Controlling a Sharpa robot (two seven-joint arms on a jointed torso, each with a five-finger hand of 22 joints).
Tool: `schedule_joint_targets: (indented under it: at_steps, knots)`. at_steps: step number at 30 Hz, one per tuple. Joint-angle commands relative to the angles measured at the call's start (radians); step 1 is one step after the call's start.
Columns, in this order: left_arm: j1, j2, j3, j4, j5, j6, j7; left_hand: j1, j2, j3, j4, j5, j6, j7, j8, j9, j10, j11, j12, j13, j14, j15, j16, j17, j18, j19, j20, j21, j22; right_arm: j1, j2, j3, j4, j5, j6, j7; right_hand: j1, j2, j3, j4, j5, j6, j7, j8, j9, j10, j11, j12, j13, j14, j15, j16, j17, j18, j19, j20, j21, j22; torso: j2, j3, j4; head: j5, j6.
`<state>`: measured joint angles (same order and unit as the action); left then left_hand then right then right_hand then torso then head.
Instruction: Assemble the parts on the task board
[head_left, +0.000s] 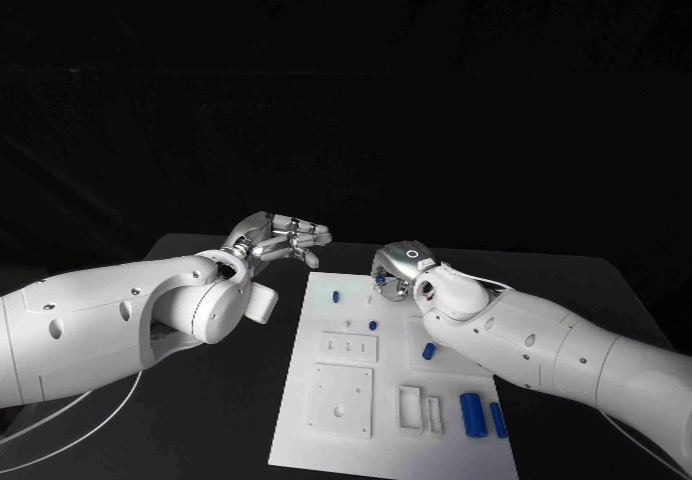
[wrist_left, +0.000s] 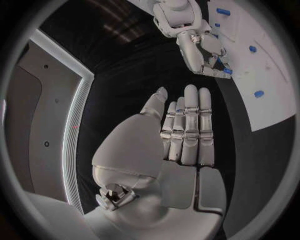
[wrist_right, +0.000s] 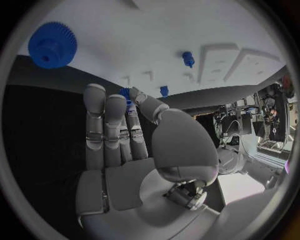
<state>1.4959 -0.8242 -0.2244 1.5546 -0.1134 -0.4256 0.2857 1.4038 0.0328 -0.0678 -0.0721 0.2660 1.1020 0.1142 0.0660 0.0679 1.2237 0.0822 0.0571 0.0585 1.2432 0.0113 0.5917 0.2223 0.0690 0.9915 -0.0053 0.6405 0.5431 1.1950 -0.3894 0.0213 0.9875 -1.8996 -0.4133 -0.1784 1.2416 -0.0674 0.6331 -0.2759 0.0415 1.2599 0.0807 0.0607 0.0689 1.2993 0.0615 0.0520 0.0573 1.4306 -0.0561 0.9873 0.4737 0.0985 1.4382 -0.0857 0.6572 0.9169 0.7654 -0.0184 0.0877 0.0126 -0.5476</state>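
A: So, right hand (head_left: 405, 268) first — what's it doing?
B: It's at the far end of the white board (head_left: 325, 420), fingers curled down over the edge. Wrist cam shows a small blue part (wrist_right: 127, 93) right at the fingertips (wrist_right: 95, 94), thumb beside it. Looks pinched, but can't tell for sure.
A: And the left hand (head_left: 281, 238)?
B: Off the board, over the black counter (head_left: 216, 400) near the far left corner. Fingers apart, loosely bent, nothing in it. In its own cam the fingers (wrist_left: 190, 125) are straight, side by side, palm bare.
A: Other parts?
B: On the board: small blue peg (head_left: 335, 296) near the far edge, another (head_left: 372, 325) a bit nearer, one (head_left: 428, 351) just beside the right arm. Two blue cylinders near the front right corner, a thick one (head_left: 472, 414) and a thinner one (head_left: 498, 420), side by side. Right wrist cam also shows a blue gear (wrist_right: 52, 44) standing on its edge on the board, plus a blue pin (wrist_right: 187, 59) standing up.
A: Board itself?
B: Raised white blocks in the middle, w/ two slotted frames (head_left: 420, 408) nxt to the cylinders.
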Motion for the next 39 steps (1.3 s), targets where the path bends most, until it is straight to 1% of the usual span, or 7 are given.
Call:
schedule_joint_targets:
  at_steps: [1,3,10,17,32,34,39]
  knots:
    - [0.006,0.005,0.001,0.006,-0.003,0.004,0.006,-0.007,-0.002,-0.001,-0.002,-0.006,-0.005,0.002,-0.003,0.0,-0.006,-0.003,0.002,0.001,-0.006,0.001,0.007,-0.001,-0.001,-0.005,0.0,0.0,0.001,0.0,0.011,0.0,-0.014,-0.016,-0.016,-0.003,0.006,0.001,-0.001,0.006,0.006,0.002,0.0,0.003,0.001,0.041,-0.034,0.006,0.002,0.002,-0.002,-0.003,0.001,0.019,0.005,0.002,-0.003,0.001,0.006,-0.0066,0.0112,0.002,-0.001]
    - [0.009,0.005,0.001,0.009,-0.004,0.003,0.006,-0.007,-0.002,-0.001,-0.002,-0.006,-0.005,0.002,-0.003,0.0,-0.006,-0.003,0.002,0.001,-0.006,0.001,0.007,-0.001,-0.001,-0.005,0.0,0.0,0.001,0.0,0.016,0.0,-0.02,-0.016,-0.018,-0.003,0.006,0.0,0.0,0.006,0.006,0.002,0.001,0.003,0.001,0.04,-0.034,0.006,0.002,0.002,-0.002,-0.004,0.002,0.019,0.008,0.002,-0.014,0.008,0.008,-0.0089,0.0148,0.002,0.0]
    - [0.016,0.004,0.001,0.017,-0.004,0.001,0.005,-0.006,-0.003,-0.001,-0.004,-0.006,-0.004,0.002,-0.003,0.0,-0.005,-0.003,0.002,0.001,-0.007,0.001,0.006,-0.003,-0.001,-0.005,0.0,-0.002,0.003,0.0,0.023,0.0,-0.026,-0.016,-0.017,-0.002,0.006,0.0,0.0,0.006,0.006,0.002,0.001,0.003,0.001,0.04,-0.034,0.006,0.002,0.002,-0.002,-0.004,0.002,0.019,0.008,0.002,-0.014,0.008,0.015,-0.0113,0.021,0.002,0.003]
    - [0.023,0.003,0.001,0.021,-0.005,0.001,0.004,-0.006,-0.003,-0.002,-0.003,-0.006,-0.005,0.002,-0.003,0.0,-0.006,-0.003,0.002,0.001,-0.007,0.001,0.007,-0.004,-0.001,-0.005,0.0,-0.002,0.004,0.0,0.026,0.0,-0.03,-0.018,-0.002,-0.011,0.005,0.0,0.002,0.005,0.006,0.001,0.001,0.003,0.001,0.039,-0.033,0.006,0.002,0.002,-0.003,-0.006,0.002,0.02,0.012,0.002,-0.031,0.019,0.019,-0.0118,0.021,0.002,0.003]
    - [0.025,-0.001,0.001,0.02,-0.005,0.002,0.001,-0.006,-0.003,-0.002,-0.003,-0.006,-0.005,0.002,-0.003,0.0,-0.006,-0.003,0.002,0.001,-0.007,0.001,0.007,-0.004,-0.001,-0.005,0.0,-0.002,0.004,0.0,0.017,0.0,-0.025,-0.036,0.02,-0.04,0.004,-0.001,0.005,0.003,0.006,0.001,0.001,0.003,0.001,0.039,-0.033,0.006,0.002,0.002,-0.003,-0.007,0.003,0.02,0.016,0.001,-0.043,0.036,0.02,-0.0116,0.0199,0.0,0.002]
    - [0.025,-0.002,0.001,0.02,-0.005,0.001,0.001,-0.006,-0.003,-0.002,-0.003,-0.006,-0.005,0.002,-0.003,0.0,-0.006,-0.003,0.002,0.001,-0.007,0.001,0.007,-0.004,-0.001,-0.005,0.0,-0.002,0.004,0.0,0.016,0.0,-0.025,-0.038,0.022,-0.043,0.004,-0.001,0.008,0.003,0.006,0.002,0.001,0.004,0.001,0.039,-0.033,0.006,0.002,0.002,-0.003,-0.007,0.003,0.02,0.018,0.001,-0.049,0.046,0.021,-0.0119,0.019,-0.002,0.0]
    - [0.025,-0.006,0.001,0.021,-0.005,-0.002,0.002,-0.005,-0.004,-0.002,-0.003,-0.005,-0.005,0.002,-0.004,0.0,-0.006,-0.003,0.002,0.001,-0.006,0.001,0.007,-0.006,0.0,-0.004,-0.001,-0.004,0.007,0.0,0.016,-0.001,-0.023,-0.041,0.023,-0.046,0.003,-0.003,0.009,0.003,0.006,0.002,0.001,0.003,0.001,0.039,-0.033,0.006,0.002,0.002,-0.003,-0.007,0.003,0.02,0.019,0.001,-0.053,0.051,0.023,-0.0125,0.0195,-0.007,0.005]
